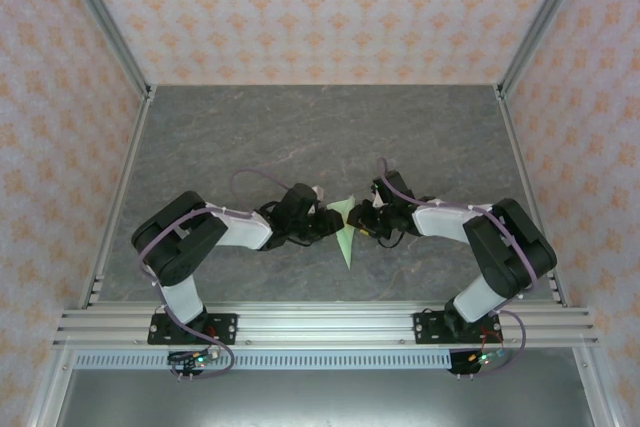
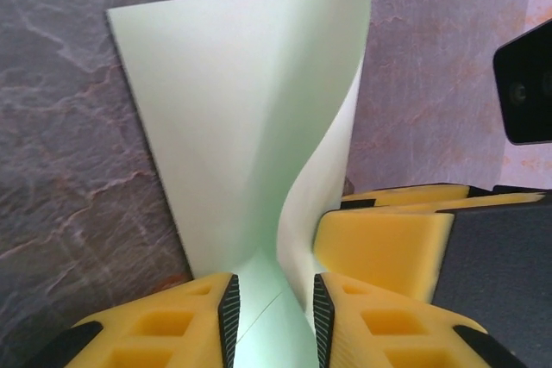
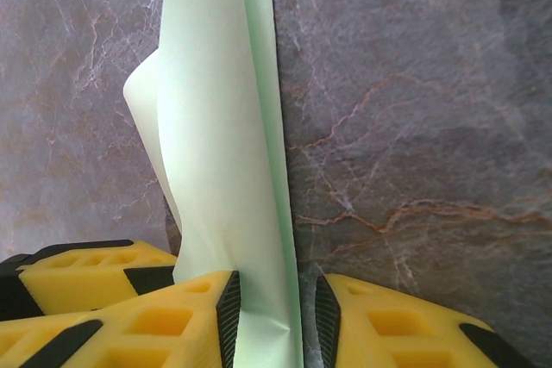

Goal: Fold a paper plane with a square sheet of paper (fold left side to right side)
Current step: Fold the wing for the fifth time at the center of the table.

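Straddling the square sheet of paper (image 1: 347, 240) from either side at mid-frame, the left gripper (image 1: 325, 225) and right gripper (image 1: 362, 222) both stand part open, paper in each gap; its long axis points toward the lower edge, equally near both.

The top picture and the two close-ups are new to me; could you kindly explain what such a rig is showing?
These are two robot arms bolted at the near edge of a grey table. The top picture looks down from above and behind them. The other two come from cameras on the wrists, so each shows its own yellow fingers at the bottom. Between the left claw and the right claw is a partly folded sheet of pale green paper, one flap curling upward. The paper runs between the fingers of both claws; whether either pinches it I cannot tell.
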`<state>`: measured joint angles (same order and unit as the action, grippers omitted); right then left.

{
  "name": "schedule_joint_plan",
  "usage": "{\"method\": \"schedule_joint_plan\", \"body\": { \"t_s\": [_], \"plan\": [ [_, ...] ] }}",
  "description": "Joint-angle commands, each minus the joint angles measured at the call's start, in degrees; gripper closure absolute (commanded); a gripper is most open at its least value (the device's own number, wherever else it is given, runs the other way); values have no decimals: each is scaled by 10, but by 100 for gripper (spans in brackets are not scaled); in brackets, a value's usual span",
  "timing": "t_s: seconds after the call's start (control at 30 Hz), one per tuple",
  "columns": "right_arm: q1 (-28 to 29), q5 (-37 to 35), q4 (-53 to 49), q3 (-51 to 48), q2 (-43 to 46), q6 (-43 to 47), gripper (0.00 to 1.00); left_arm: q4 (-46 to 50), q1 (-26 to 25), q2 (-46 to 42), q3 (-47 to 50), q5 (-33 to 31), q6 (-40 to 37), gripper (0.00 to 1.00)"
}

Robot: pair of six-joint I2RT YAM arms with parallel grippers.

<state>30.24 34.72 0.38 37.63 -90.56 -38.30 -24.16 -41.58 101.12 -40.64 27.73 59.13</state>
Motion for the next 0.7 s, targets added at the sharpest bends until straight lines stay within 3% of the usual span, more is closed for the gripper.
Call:
{"method": "schedule_joint_plan", "body": {
  "t_s": [0.0, 0.37, 0.67],
  "plan": [
    [11, -4, -3, 4, -29, 10, 67, -17, 2, 13, -22, 7, 8, 70],
    [12, -3, -4, 4, -29, 9, 67, -24, 2, 29, -30, 4, 15, 78],
    [12, -4, -7, 5, -19, 11, 66, -33, 15, 24, -20, -3, 17, 100]
  ]
}}
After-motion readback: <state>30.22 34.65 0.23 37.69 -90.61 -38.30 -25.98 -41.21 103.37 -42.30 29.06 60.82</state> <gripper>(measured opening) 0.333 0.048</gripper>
